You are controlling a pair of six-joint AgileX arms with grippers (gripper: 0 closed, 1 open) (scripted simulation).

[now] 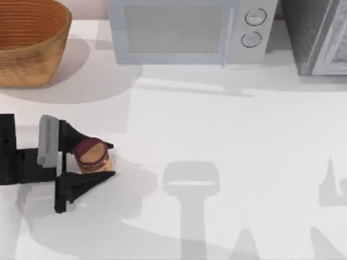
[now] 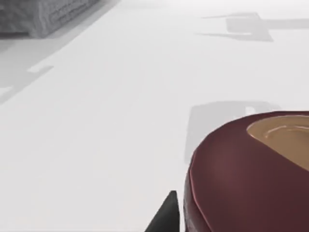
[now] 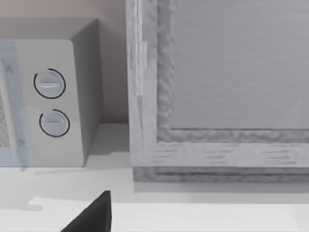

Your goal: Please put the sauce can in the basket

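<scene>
The sauce can [image 1: 92,157], a short cylinder with a maroon top and an orange label, stands on the white table at the left, in front of the basket. My left gripper [image 1: 110,160] reaches in from the left edge and is shut on the can, one black finger against each side. Seen close in the left wrist view, the can's maroon top [image 2: 241,179] looms beside a black fingertip [image 2: 166,217]. The woven tan basket [image 1: 38,65] sits at the back left corner, apart from the can. A single dark fingertip [image 3: 91,215] of my right gripper appears in the right wrist view.
A pale microwave [image 1: 184,30] stands along the back edge, right of the basket. A grey textured cabinet [image 1: 320,38] fills the back right corner. The right wrist view faces the microwave's dials [image 3: 48,96] and the cabinet front [image 3: 217,96].
</scene>
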